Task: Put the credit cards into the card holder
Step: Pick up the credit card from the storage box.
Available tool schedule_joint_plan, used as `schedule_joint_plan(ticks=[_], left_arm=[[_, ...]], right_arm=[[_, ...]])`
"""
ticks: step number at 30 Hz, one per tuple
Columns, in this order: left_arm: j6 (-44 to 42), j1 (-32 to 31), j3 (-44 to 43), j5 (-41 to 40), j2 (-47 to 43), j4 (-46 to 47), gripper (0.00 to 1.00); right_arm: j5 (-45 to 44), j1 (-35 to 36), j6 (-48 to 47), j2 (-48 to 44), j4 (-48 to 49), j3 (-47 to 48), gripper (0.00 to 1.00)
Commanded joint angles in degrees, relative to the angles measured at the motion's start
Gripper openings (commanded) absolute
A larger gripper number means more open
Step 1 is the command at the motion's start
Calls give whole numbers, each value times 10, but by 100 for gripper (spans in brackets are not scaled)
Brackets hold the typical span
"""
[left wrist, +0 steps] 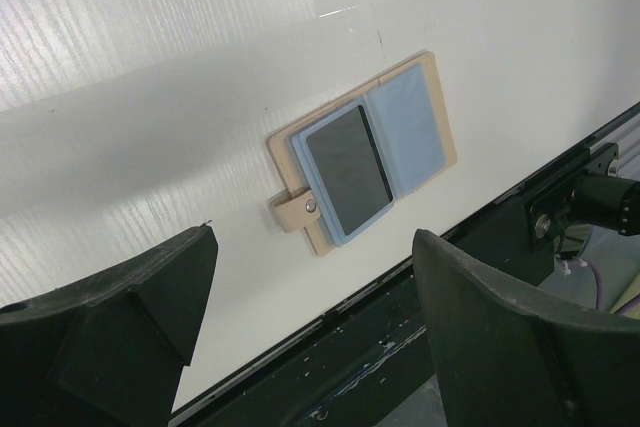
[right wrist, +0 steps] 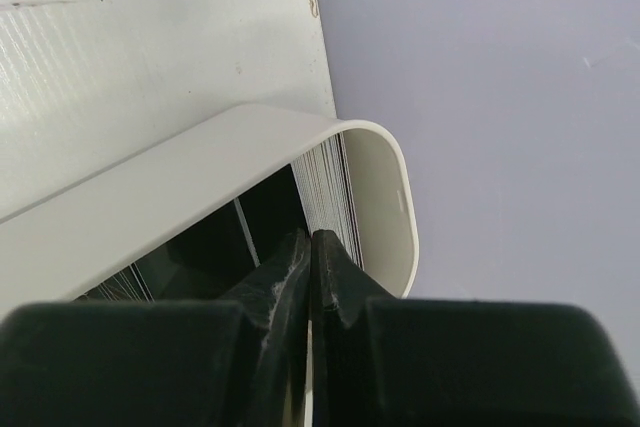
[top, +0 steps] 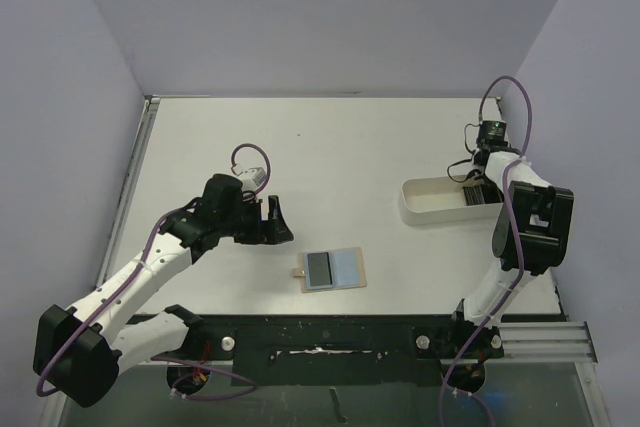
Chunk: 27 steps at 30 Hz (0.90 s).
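The tan card holder (top: 335, 269) lies open on the table near the front edge, light blue lining up. One dark credit card (top: 320, 268) lies on its left half. In the left wrist view the holder (left wrist: 430, 97) and that card (left wrist: 348, 157) show with the snap tab at lower left. My left gripper (top: 278, 219) is open and empty, up and left of the holder; in its own view (left wrist: 312, 267) the jaws stand wide apart. My right gripper (top: 478, 179) is down in the white tray (top: 430, 209), its jaws (right wrist: 312, 239) pressed together on a thin credit card among the upright cards (right wrist: 325, 187).
The white oblong tray (right wrist: 200, 162) stands at the right side of the table, close to the right wall. A black rail (top: 330, 332) runs along the front edge just below the holder. Purple walls enclose the table on three sides.
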<state>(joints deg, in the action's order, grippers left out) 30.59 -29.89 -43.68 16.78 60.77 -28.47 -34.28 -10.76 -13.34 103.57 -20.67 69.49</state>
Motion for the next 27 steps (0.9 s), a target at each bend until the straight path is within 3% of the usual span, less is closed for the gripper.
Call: schedule_joint_plan(ticks=[1, 27], left_arm=[[-9, 3, -3, 11, -10, 22, 80], [-9, 3, 0, 21, -11, 27, 80]], right_arm=[[-12, 0, -8, -38, 17, 20, 0], [54, 21, 57, -109, -83, 33, 0]])
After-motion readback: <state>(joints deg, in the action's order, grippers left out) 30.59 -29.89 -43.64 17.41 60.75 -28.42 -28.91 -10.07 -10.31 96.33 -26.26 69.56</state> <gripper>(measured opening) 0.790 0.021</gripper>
